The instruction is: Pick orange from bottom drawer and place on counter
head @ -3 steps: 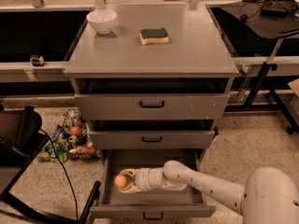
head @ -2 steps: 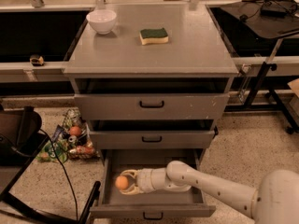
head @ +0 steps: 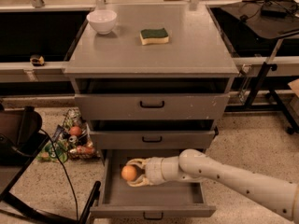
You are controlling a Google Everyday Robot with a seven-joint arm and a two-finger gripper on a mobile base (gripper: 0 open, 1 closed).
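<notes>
The orange (head: 128, 172) is a small round fruit inside the open bottom drawer (head: 183, 199), toward its left side. My gripper (head: 130, 173) reaches into the drawer from the right on a pale arm. Its two curved fingers (head: 136, 162) close around the orange from behind and in front, holding it well above the drawer floor. The counter (head: 196, 50) is the flat grey top of the cabinet, well above the gripper.
A white bowl (head: 102, 21) and a green and yellow sponge (head: 154, 36) sit on the counter. The two upper drawers (head: 152, 104) stand slightly open above the arm. A basket of colourful clutter (head: 72, 141) lies on the floor at left, beside a dark chair (head: 18, 134).
The orange and the gripper have moved up and a little to the right together inside the drawer. The fingers now hold the orange.
</notes>
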